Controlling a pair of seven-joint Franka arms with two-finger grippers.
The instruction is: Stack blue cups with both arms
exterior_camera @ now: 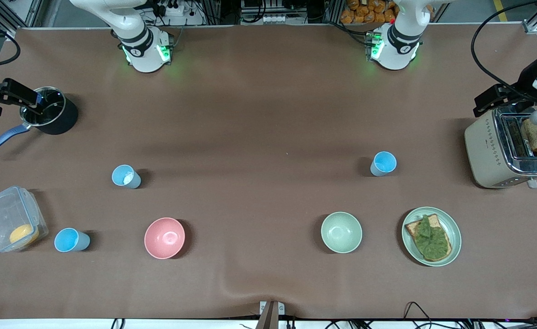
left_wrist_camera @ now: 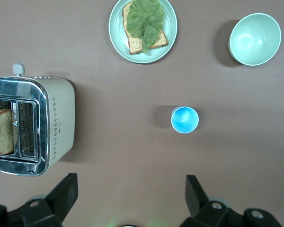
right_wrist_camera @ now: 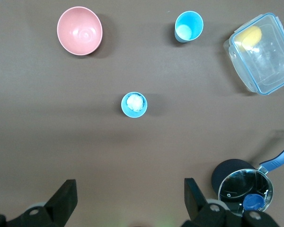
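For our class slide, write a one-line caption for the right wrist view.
Open right gripper above a cup with white bits, near a pink bowl, second cup and saucepan.

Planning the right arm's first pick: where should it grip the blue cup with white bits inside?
Take the cup with white bits at its rim, coming straight down, fingers across the wall. It stands upright, mouth up, with open table around it. The right gripper is open, high over that end of the table.
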